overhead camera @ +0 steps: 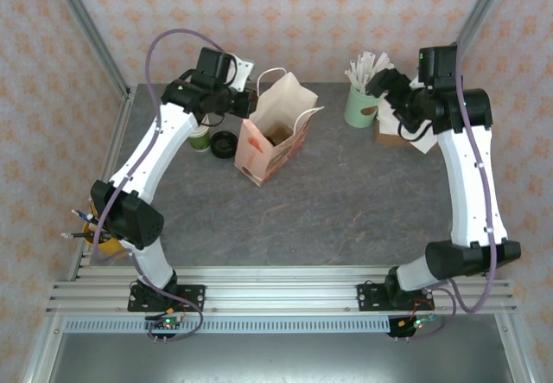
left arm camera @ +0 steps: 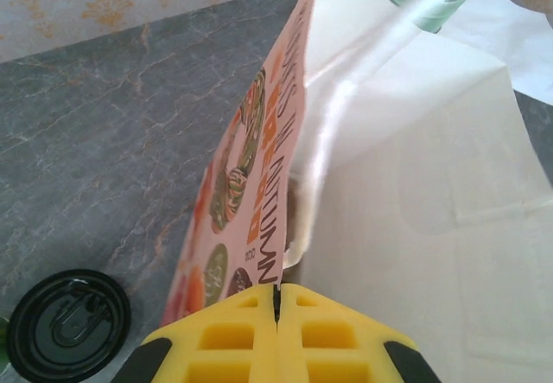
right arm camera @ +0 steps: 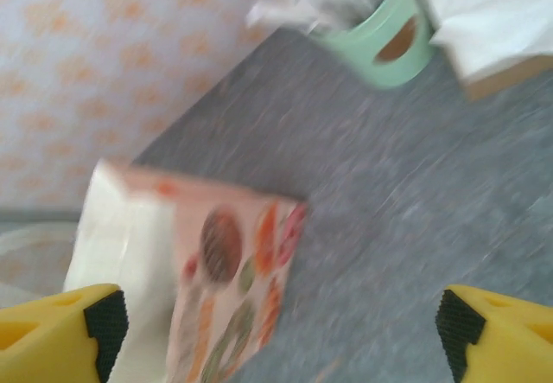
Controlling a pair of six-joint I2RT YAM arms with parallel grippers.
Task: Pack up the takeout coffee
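The takeout coffee is in a green and white cup; a loose round black lid (overhead camera: 224, 144) (left arm camera: 69, 324) lies beside it on the table just left of the paper bag. The bag (overhead camera: 275, 132) (left arm camera: 406, 184) (right arm camera: 216, 271) stands open in the middle, pink with printed food pictures. At the bag's upper left, my left gripper (overhead camera: 248, 105) (left arm camera: 277, 290) is shut on the bag's rim. My right gripper (overhead camera: 382, 85) (right arm camera: 281, 318) hangs open at the back right beside the straw holder, with nothing between its fingers. The right wrist view is blurred.
A mint-green holder of wrapped straws (overhead camera: 359, 102) (right arm camera: 389, 37) and a box of white napkins (overhead camera: 402, 130) stand at the back right. The green coffee cup (overhead camera: 200, 137) sits half under my left arm. A pen holder (overhead camera: 97, 234) is at the left edge.
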